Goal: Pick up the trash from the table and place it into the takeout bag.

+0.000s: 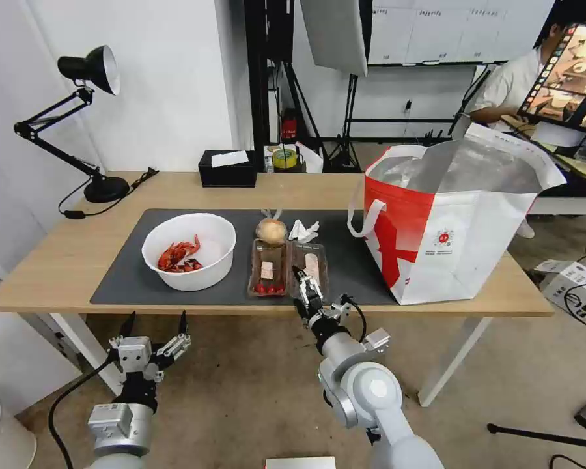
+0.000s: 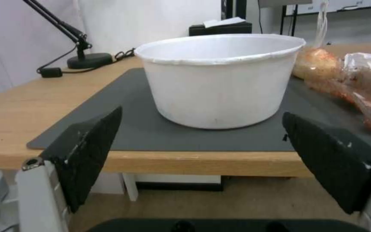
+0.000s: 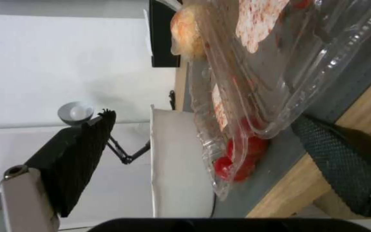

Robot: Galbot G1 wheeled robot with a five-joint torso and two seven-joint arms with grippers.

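Right end effector (image 1: pixel 304 281) spread open astride clear plastic tray (image 1: pixel 310 268) edge, nothing gripped; thin rim likely crushed or slipped if pinched off-centre

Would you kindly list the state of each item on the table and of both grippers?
white bowl: upright, crayfish shells inside.
left tray: flat on the mat.
right tray: near edge between the right gripper's jaws.
bagged bun: lying on the mat.
tissue: crumpled.
takeout bag: upright, mouth open.
tissue box: a tissue sticking out.
left gripper: open, in front of the table edge.
right gripper: open.
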